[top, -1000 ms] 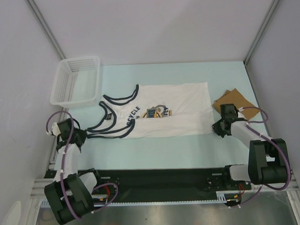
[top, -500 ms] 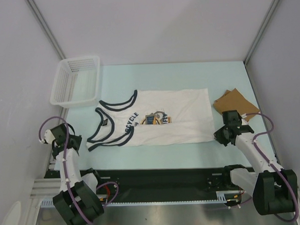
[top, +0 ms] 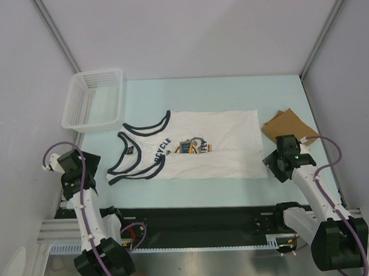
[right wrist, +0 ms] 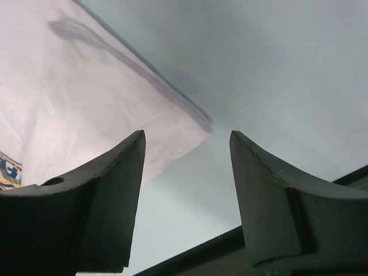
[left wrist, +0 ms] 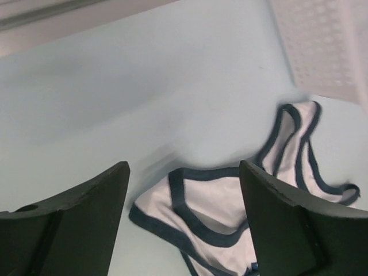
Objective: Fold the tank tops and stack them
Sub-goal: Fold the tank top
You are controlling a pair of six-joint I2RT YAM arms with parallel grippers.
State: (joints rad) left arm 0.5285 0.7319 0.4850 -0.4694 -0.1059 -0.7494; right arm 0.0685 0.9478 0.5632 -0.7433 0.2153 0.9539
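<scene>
1. The white tank top (top: 203,152) lies in the middle, straps to the left, its near side already folded over the print.
2. The tan top (top: 287,125) looks folded at the far right – nothing stacked yet.
3. My left gripper (left wrist: 183,168) and right gripper (right wrist: 187,138) stand apart, empty, at the white top's near corners.

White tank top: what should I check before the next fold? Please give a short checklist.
1. Left claw open, holding nothing: ok.
2. Right claw open, holding nothing: ok.
3. White tank top body partly folded, near side over the print: ok.
4. Its straps smooth: not ok, they curl at the left end.
5. Brown tank top off the white one: ok, it lies beside its right edge.
6. Basket apart from the cloth: ok.
</scene>
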